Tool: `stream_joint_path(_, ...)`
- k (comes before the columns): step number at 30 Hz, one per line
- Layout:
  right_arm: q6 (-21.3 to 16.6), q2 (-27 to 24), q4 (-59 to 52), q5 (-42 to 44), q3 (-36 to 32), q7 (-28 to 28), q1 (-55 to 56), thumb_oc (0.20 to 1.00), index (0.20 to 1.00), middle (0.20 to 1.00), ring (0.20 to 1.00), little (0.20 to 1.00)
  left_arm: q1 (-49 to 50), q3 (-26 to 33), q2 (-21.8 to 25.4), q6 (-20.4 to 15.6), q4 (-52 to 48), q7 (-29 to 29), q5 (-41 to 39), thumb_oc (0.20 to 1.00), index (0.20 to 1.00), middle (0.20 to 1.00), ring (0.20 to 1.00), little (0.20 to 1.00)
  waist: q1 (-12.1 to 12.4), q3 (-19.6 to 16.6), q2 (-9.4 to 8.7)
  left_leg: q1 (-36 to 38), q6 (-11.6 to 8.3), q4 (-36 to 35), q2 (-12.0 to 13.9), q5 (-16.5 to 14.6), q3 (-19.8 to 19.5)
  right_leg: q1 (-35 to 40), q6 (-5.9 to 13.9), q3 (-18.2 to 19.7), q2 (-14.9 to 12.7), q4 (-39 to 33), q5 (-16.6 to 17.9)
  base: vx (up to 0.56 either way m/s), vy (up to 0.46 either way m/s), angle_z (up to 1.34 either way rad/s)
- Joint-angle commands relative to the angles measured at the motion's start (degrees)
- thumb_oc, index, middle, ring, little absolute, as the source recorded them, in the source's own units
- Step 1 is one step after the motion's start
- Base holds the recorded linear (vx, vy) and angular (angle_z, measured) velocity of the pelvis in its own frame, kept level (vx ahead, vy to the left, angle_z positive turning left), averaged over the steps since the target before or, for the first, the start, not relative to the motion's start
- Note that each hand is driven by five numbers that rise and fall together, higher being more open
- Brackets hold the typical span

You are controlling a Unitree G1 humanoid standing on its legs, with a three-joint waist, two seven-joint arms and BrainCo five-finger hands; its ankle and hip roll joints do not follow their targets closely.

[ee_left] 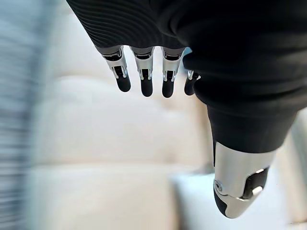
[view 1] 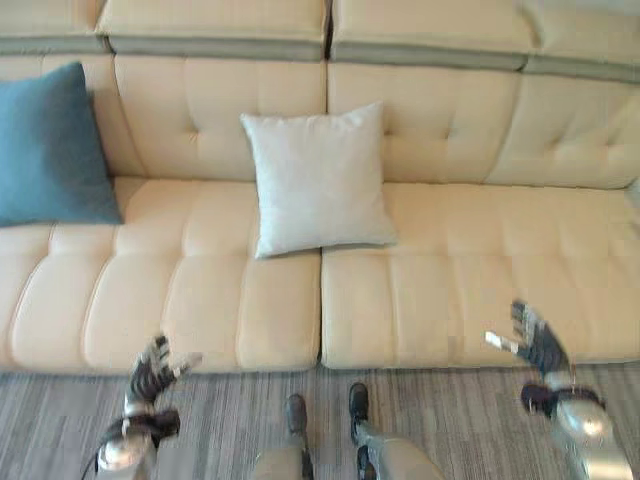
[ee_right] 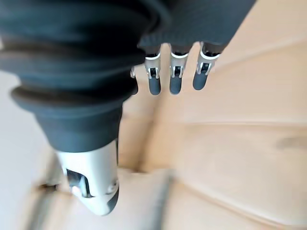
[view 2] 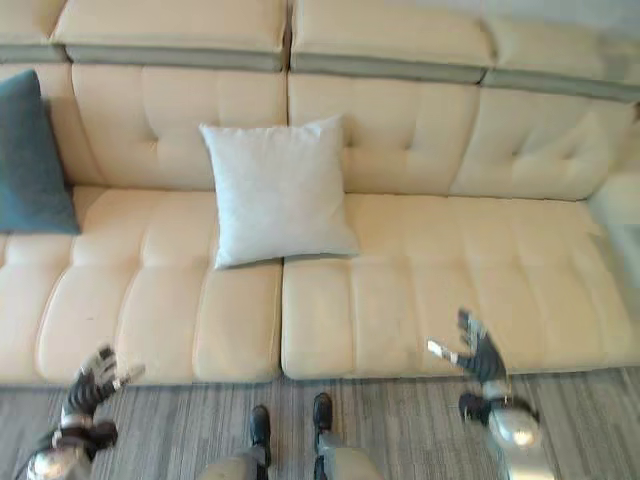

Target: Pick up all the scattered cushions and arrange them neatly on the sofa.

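A pale grey cushion [view 1: 318,180] leans upright against the backrest at the middle of the beige sofa [view 1: 450,300]. A blue cushion [view 1: 48,148] leans against the backrest at the sofa's left end. My left hand [view 1: 152,372] hovers open at the seat's front edge on the left, holding nothing. My right hand [view 1: 534,342] is open too, over the front edge of the right seat, well apart from both cushions. In the wrist views, the left hand [ee_left: 144,72] and the right hand [ee_right: 172,72] show straight fingers with nothing in them.
Grey striped carpet [view 1: 220,420] runs along the sofa's front. The sofa seat to the right of the grey cushion [view 2: 278,190] is bare, and a pale edge of something [view 2: 622,220] shows at the far right.
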Motion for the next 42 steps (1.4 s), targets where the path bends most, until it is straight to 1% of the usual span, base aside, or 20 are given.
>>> stream_joint_path(1,-1.23,-1.09,5.21,-4.59,4.28,0.91,-3.39,1.000,1.000,1.000,1.000,1.000,-1.77,-0.29,2.52,-1.46,2.76,-0.94,5.65,1.000,1.000,1.000,1.000,1.000,-0.74,-1.66,0.06,2.74,-0.77,1.58,-0.66,-5.37,0.36,-2.73,11.33,0.73,-3.98,3.17,5.88,-0.34,0.044,-0.55)
stream_joint_path(3,-1.06,-0.47,7.09,-4.67,5.33,0.47,-4.28,1.000,1.000,1.000,1.000,1.000,-2.86,-0.89,3.00,-1.38,3.45,-0.34,5.65,1.000,1.000,1.000,1.000,1.000,-0.38,-0.55,0.18,1.99,-0.63,1.81,0.03,-4.69,0.56,-3.85,11.33,0.26,-3.85,5.75,4.30,-0.36,0.008,-0.48)
stream_joint_path(5,-1.09,1.42,11.15,-4.00,6.83,-0.80,-5.35,1.000,1.000,1.000,1.000,1.000,-5.48,-2.93,4.30,-1.47,4.49,0.63,7.21,1.000,1.000,1.000,1.000,1.000,0.72,1.33,1.65,-0.45,-0.53,2.85,2.55,-2.23,0.31,-3.37,8.46,-2.40,-4.15,17.06,-2.97,-0.51,-0.007,-0.36)
stream_joint_path(9,-0.87,3.02,15.35,-3.16,7.66,-1.77,-6.29,1.000,1.000,1.000,1.000,1.000,-6.99,-4.69,4.12,-1.09,6.52,1.82,8.25,1.000,1.000,1.000,1.000,1.000,1.91,0.77,3.03,-2.47,-1.08,1.58,3.75,0.42,-0.21,-0.71,7.12,-2.83,-4.51,26.64,-6.14,-0.32,-0.046,0.11)
stream_joint_path(10,-0.76,3.16,15.66,-3.34,7.62,-2.14,-6.47,1.000,1.000,1.000,1.000,1.000,-6.91,-5.09,4.03,-0.96,6.73,2.07,8.46,1.000,1.000,1.000,1.000,1.000,2.22,0.48,2.92,-3.04,-1.21,1.60,3.77,0.85,-0.21,0.88,7.11,-3.44,-5.01,26.46,-5.93,-0.26,-0.150,-0.06)
stream_joint_path(12,-0.46,3.26,15.94,-2.91,8.23,-3.17,-7.90,1.000,1.000,1.000,1.000,1.000,-7.83,-7.05,2.41,-0.91,7.63,2.27,8.23,1.000,1.000,1.000,1.000,1.000,4.11,-0.50,2.18,-6.94,-2.63,1.37,3.84,3.46,-0.27,6.61,5.34,-4.79,-3.47,17.29,-12.19,-0.25,-0.189,-0.04)
stream_joint_path(15,-0.57,2.93,15.72,-2.45,8.39,-4.22,-8.47,1.000,1.000,1.000,1.000,1.000,-8.54,-7.68,1.78,-0.97,9.00,3.04,8.65,1.000,1.000,1.000,1.000,1.000,4.12,-0.46,2.44,-8.93,-3.47,1.19,4.25,5.31,-0.24,7.62,4.29,-3.73,-1.98,11.56,-13.08,-0.24,-0.145,0.00)
stream_joint_path(17,-0.26,1.83,15.04,-2.27,8.68,-5.17,-9.71,1.000,1.000,1.000,1.000,1.000,-9.41,-8.81,0.09,-0.68,9.34,3.32,8.63,1.000,1.000,1.000,1.000,1.000,3.65,0.45,3.57,-12.46,-5.52,2.08,4.57,7.59,-0.62,7.43,2.95,-2.79,-0.21,6.23,-12.34,-0.37,-0.111,0.36)
stream_joint_path(22,0.06,0.65,14.06,-2.56,8.10,-5.33,-9.25,1.000,1.000,1.000,1.000,1.000,-9.48,-10.35,-0.76,-0.51,7.97,1.69,9.15,1.000,1.000,1.000,1.000,1.000,0.83,1.58,2.26,-10.28,-3.59,13.17,1.17,-3.51,-3.62,3.59,3.08,-3.93,-2.76,6.75,-8.80,-0.31,-0.006,0.27)
stream_joint_path(23,0.21,0.83,14.07,-2.70,8.00,-5.06,-8.70,1.000,1.000,1.000,1.000,1.000,-9.28,-10.60,-1.43,-0.44,7.79,1.63,8.52,1.000,1.000,1.000,1.000,1.000,0.37,1.12,1.99,-7.10,-3.48,13.82,-0.54,-6.39,-7.13,3.09,3.20,-2.85,-2.74,6.42,-7.90,-0.10,0.062,0.14)
stream_joint_path(25,0.30,1.47,14.86,-2.89,7.83,-5.06,-8.18,1.000,1.000,1.000,1.000,1.000,-9.07,-11.49,-1.98,-0.18,7.30,1.47,8.43,1.000,1.000,1.000,1.000,1.000,-0.61,-0.37,2.62,-4.07,-2.74,9.71,-0.91,-6.47,-8.46,2.74,3.42,-1.98,-1.90,6.08,-7.65,0.01,0.070,-0.43)
stream_joint_path(30,0.79,3.14,16.12,-0.37,6.60,-5.15,-7.20,1.000,1.000,1.000,1.000,1.000,-9.53,-12.33,-1.22,0.50,7.26,0.93,9.36,1.000,1.000,1.000,1.000,1.000,-2.82,-1.60,2.50,-1.77,-1.86,5.72,-0.83,-5.77,-6.48,1.45,4.02,1.20,-0.95,5.87,-6.08,0.00,0.066,-0.40)
stream_joint_path(31,0.89,3.47,16.67,0.25,6.45,-5.21,-7.51,1.000,1.000,1.000,1.000,1.000,-9.69,-12.17,-0.86,0.60,7.19,0.90,9.51,1.000,1.000,1.000,1.000,1.000,-3.06,-1.45,2.52,-1.21,-1.63,5.42,-0.76,-5.95,-5.61,1.17,4.28,2.05,-0.72,6.11,-5.79,0.00,0.126,-1.38)
stream_joint_path(32,1.21,4.27,17.13,1.84,6.14,-5.28,-8.55,1.000,1.000,1.000,1.000,1.000,-9.84,-11.73,-0.23,1.00,6.66,1.20,9.54,1.000,1.000,1.000,1.000,1.000,-3.66,-1.25,2.39,0.27,-0.91,4.74,-0.13,-6.43,-1.76,-0.12,5.20,4.95,0.20,7.03,-4.73,0.00,0.110,-2.13)
stream_joint_path(34,1.21,4.56,16.74,2.62,6.08,-5.50,-9.29,1.000,1.000,1.000,1.000,1.000,-10.14,-11.22,-0.16,1.09,6.78,1.64,9.29,1.000,1.000,1.000,1.000,1.000,-3.76,-1.27,2.25,1.52,-0.58,4.67,0.50,-7.00,1.46,-0.81,5.72,5.63,0.68,8.01,-4.48,0.03,0.021,-2.06)
stream_joint_path(36,1.21,4.60,16.30,2.77,5.85,-5.89,-9.72,1.000,1.000,1.000,1.000,1.000,-10.01,-10.76,-0.10,1.18,5.72,1.99,8.31,1.000,1.000,1.000,1.000,1.000,-3.44,-1.27,2.23,2.28,-0.37,4.91,1.41,-7.40,4.72,-2.16,5.99,3.05,0.14,9.46,-4.32,0.02,-0.074,-1.72)
stream_joint_path(37,1.29,4.92,15.83,3.08,5.60,-6.15,-9.85,1.000,1.000,1.000,1.000,1.000,-10.05,-10.44,0.23,1.26,4.78,2.17,7.82,1.000,1.000,1.000,1.000,1.000,-2.79,-0.91,2.82,3.36,-0.55,4.84,2.76,-7.44,7.57,-2.63,5.41,-4.67,-1.94,11.56,-5.50,0.00,-0.099,-1.87)
stream_joint_path(38,1.29,4.92,15.83,3.08,5.60,-6.15,-9.85,1.000,1.000,1.000,1.000,1.000,-10.05,-10.44,0.23,1.26,4.78,2.17,7.82,1.000,1.000,1.000,1.000,1.000,-2.79,-0.91,2.82,3.36,-0.55,4.84,2.76,-7.44,7.57,-2.63,5.41,-4.67,-1.94,11.56,-5.50,0.07,-0.101,-1.63)
stream_joint_path(40,1.15,5.27,15.78,2.83,6.13,-6.62,-10.48,1.000,1.000,1.000,1.000,1.000,-9.43,-9.77,0.25,1.13,3.34,2.30,6.98,1.000,1.000,1.000,1.000,1.000,-1.18,-1.28,4.10,4.96,-1.74,4.13,4.92,-7.97,11.33,-1.15,5.29,-17.31,-6.21,13.01,-8.37,0.11,-0.145,-1.38)
stream_joint_path(42,1.68,5.36,15.92,1.81,6.16,-6.57,-9.46,1.000,1.000,1.000,1.000,1.000,-8.89,-10.50,-0.98,1.58,4.28,1.29,7.46,1.000,1.000,1.000,1.000,1.000,-1.96,-2.30,3.82,6.61,-2.30,6.49,5.54,-9.15,14.03,-0.21,4.78,-16.84,-6.62,11.78,-8.63,0.16,-0.174,-1.23)
